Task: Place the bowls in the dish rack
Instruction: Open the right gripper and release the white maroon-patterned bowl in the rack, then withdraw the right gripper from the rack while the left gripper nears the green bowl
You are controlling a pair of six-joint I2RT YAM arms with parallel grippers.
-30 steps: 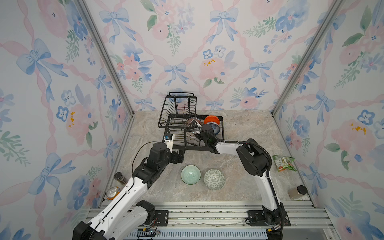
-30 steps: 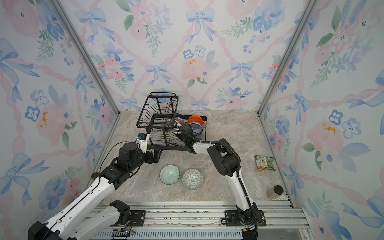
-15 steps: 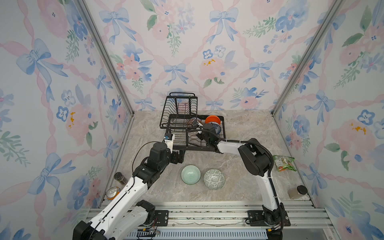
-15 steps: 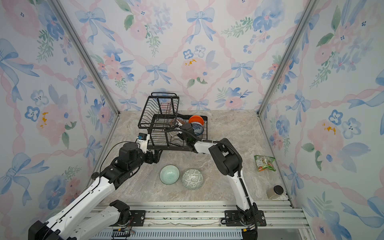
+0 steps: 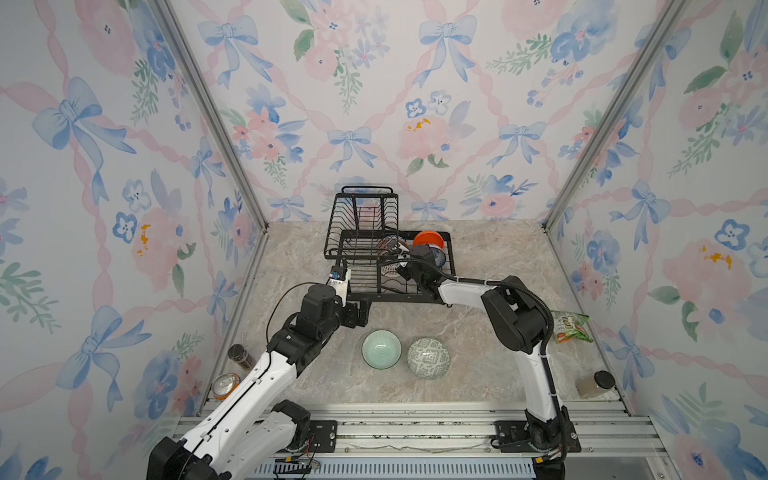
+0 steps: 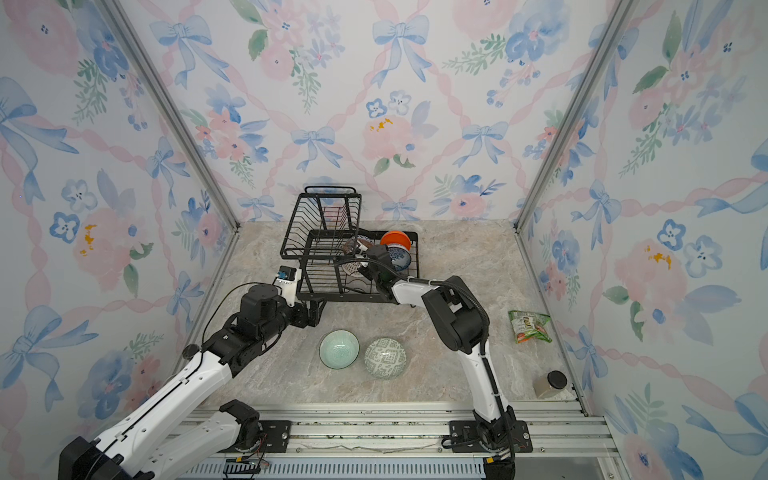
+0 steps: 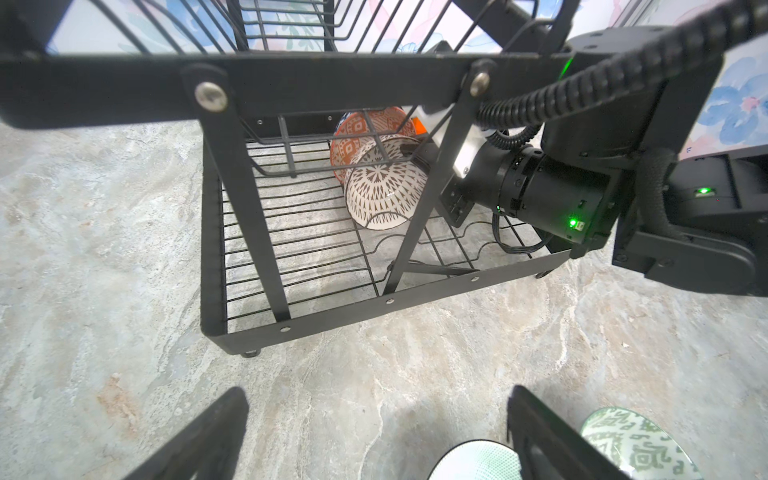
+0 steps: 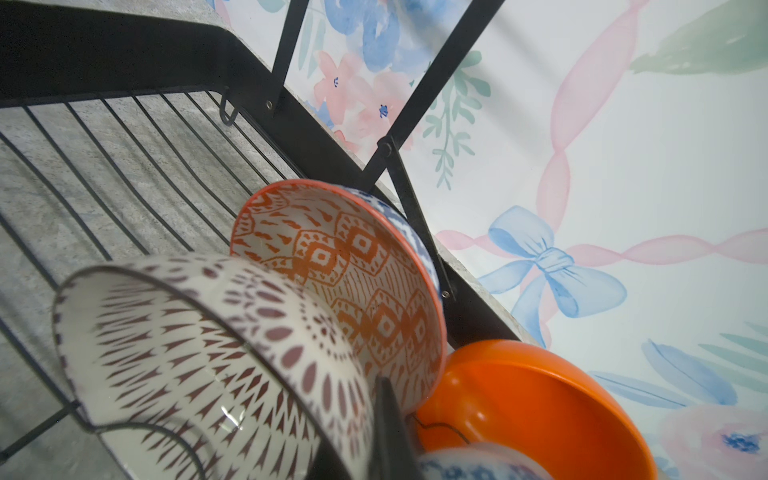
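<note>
White brown-lattice ceramic bowl (image 8: pixel 187 332), clenched by right gripper (image 8: pixel 359 440) inside black wire dish rack (image 7: pixel 340 309): placing, release likely due; left gripper (image 7: pixel 374 436) agape outside

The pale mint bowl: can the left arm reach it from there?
Probably yes. The left gripper hangs open close to the pale mint bowl, with only bare table between them.

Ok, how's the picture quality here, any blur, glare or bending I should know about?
Right wrist view: the brown-lattice bowl sits so near the lens that its pattern is soft, with a small glare streak on the glaze. Left wrist view: wide-angle bending slightly bows the dish rack bar; focus is crisp. Both top views: even, soft light, faint shadows under the mint bowl.
</note>
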